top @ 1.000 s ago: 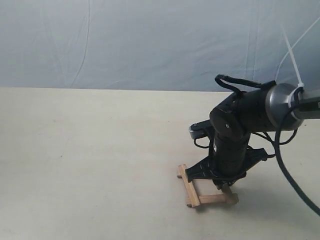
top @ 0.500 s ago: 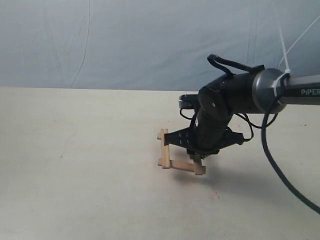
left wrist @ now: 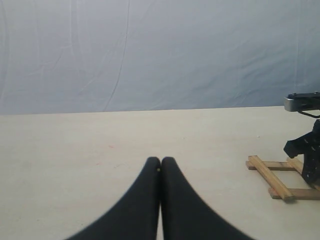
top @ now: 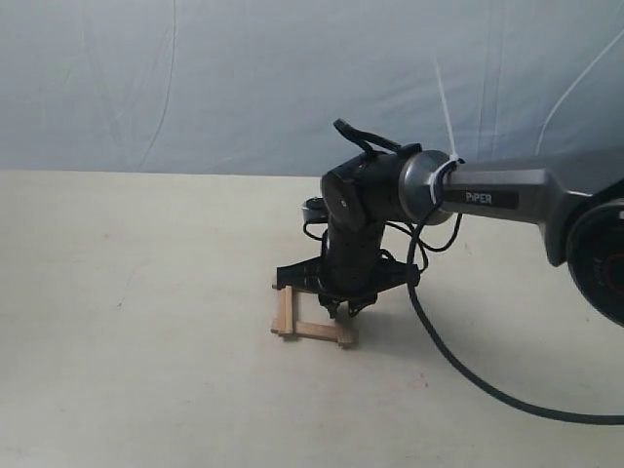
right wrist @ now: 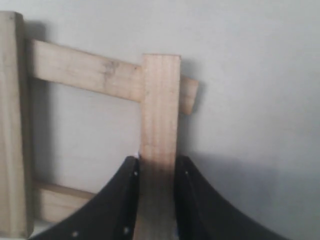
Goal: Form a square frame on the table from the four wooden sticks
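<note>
Between the fingers of the right tool (right wrist: 157, 165): one wooden stick (right wrist: 160, 100), pinched, overlapping a neighbour in the square frame (top: 312, 331) directly beneath, at the counter (top: 146, 292). Left tool (left wrist: 160, 162): pressed together, well apart from the frame.

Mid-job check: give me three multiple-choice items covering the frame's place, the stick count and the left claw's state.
1. Where is the frame?
A) on the table, under the right claw
B) against the backdrop
C) at the table's far edge
2. How many sticks are in the right wrist view?
A) two
B) four
C) six
3. What is the left claw doing?
A) open
B) shut on a stick
C) shut, empty

Answers:
1 A, the right claw grips one of its sticks.
2 B, three laid plus one gripped.
3 C, closed tight, nothing held.
</note>
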Controlling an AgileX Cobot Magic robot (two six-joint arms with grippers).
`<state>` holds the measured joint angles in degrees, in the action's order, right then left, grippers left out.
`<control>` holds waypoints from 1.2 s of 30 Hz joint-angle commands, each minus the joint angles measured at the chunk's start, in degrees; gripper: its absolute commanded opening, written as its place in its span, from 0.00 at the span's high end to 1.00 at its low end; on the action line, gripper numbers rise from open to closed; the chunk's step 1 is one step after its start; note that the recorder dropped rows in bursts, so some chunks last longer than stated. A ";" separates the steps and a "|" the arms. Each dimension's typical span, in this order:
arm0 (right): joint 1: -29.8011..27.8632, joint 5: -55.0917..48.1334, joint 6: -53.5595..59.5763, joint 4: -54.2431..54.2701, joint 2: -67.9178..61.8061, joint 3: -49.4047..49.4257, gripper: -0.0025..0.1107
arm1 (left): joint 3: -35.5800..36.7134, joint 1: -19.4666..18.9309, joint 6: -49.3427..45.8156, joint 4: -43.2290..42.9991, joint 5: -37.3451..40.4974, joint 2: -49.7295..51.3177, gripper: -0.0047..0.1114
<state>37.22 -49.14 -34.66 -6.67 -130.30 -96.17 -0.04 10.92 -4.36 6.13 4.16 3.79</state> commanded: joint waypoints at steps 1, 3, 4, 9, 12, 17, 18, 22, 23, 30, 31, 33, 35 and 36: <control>0.02 -0.43 0.13 -0.51 -0.51 -0.74 0.98 | 0.04 -0.08 0.36 0.19 -0.08 -0.37 0.96; 0.02 -0.57 0.13 -0.51 -0.51 -0.74 0.98 | 0.04 -0.08 0.36 0.19 -0.08 -0.37 0.96; 0.02 -0.57 0.13 -0.51 -0.51 -0.74 0.98 | 0.04 -0.08 0.36 0.19 -0.08 -0.37 0.96; 0.02 -2.75 0.13 -0.51 -0.51 -2.09 0.56 | 0.04 -0.08 0.36 0.19 -0.08 -0.37 0.96; 0.02 -5.67 0.13 -2.20 0.58 -4.82 0.40 | 0.04 -0.08 0.36 0.19 -0.08 -0.37 0.96; -0.54 -10.11 3.84 -4.99 4.77 -5.77 0.98 | 0.04 -0.08 0.36 0.19 -0.08 -0.37 0.96; -1.51 -12.93 9.06 -3.08 5.30 -5.77 0.98 | 0.04 -0.08 0.36 0.19 -0.08 -0.37 0.96; -7.81 -11.39 19.11 4.12 10.82 4.32 0.99 | 0.04 -0.08 0.36 0.19 -0.08 -0.37 0.96; -10.31 -8.85 20.78 4.49 13.92 10.15 0.99 | 0.04 -0.08 0.36 0.19 -0.08 -0.37 0.96; -27.09 8.48 31.11 7.54 34.49 38.27 0.99 | 0.04 -0.08 0.36 0.19 -0.18 -0.37 0.96; -28.77 10.76 31.11 7.54 37.19 40.91 0.99 | 0.04 -0.08 0.36 0.19 -0.18 -0.37 0.96; -31.31 14.92 31.23 7.32 41.89 45.61 0.99 | 0.04 -0.08 0.36 0.19 -0.18 -0.37 0.96; -33.24 18.23 31.23 5.82 47.10 49.63 0.99 | 0.04 -0.08 0.36 0.19 -0.18 -0.37 0.96; -33.86 19.22 31.23 5.24 49.16 51.03 0.99 | 0.04 -0.08 0.36 0.19 -0.18 -0.37 0.96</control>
<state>5.42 -34.36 -4.15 0.00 -86.79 -49.31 -0.04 10.92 -4.36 6.13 4.16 3.79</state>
